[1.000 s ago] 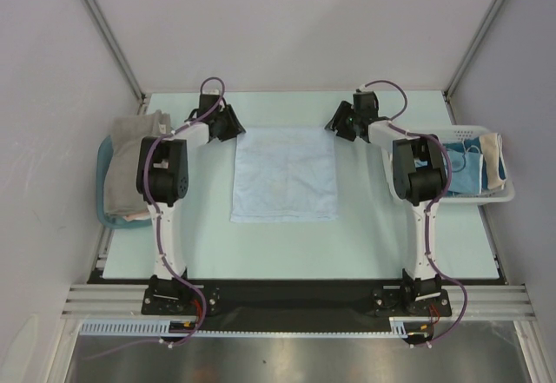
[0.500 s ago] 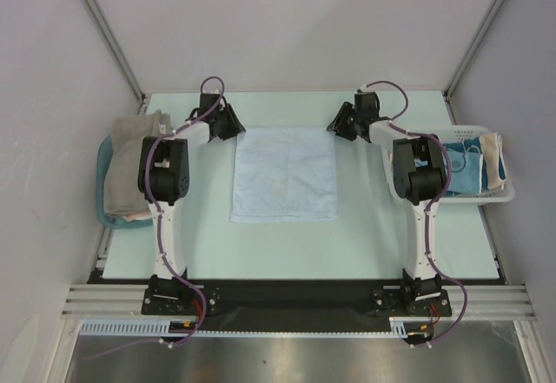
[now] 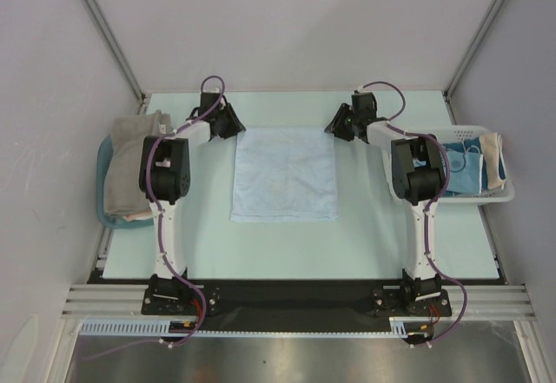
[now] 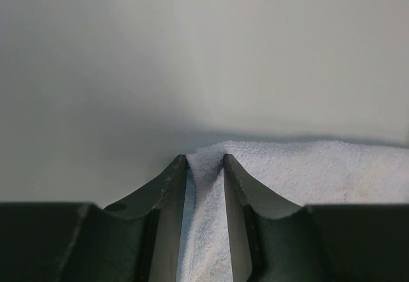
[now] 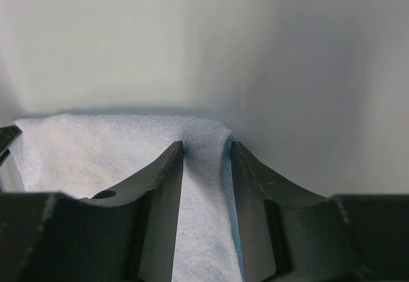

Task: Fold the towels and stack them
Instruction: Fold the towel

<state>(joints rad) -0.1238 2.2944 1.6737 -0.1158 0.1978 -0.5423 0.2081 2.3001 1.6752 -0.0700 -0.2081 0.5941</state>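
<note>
A plain light blue towel [image 3: 284, 174] lies flat in the middle of the table. My left gripper [image 3: 233, 127] is at its far left corner and my right gripper [image 3: 334, 127] at its far right corner. In the left wrist view, the towel [image 4: 211, 231] bunches up between the fingers of the left gripper [image 4: 204, 160], which is closing on that corner. The right wrist view shows the same: the towel's corner [image 5: 201, 218] is between the closing fingers of the right gripper [image 5: 206, 146]. A grey-beige towel [image 3: 130, 161] lies folded at the left. Blue towels [image 3: 465, 170] lie in the basket.
A shallow teal tray [image 3: 106, 218] at the table's left edge carries the grey-beige towel. A white mesh basket [image 3: 486, 199] stands at the right edge, with a tan towel end [image 3: 493, 161] hanging over its rim. White walls close in the back and sides.
Both grippers have narrowed onto the towel's far corners. The right gripper has shifted slightly to the left. The towel has not moved.
</note>
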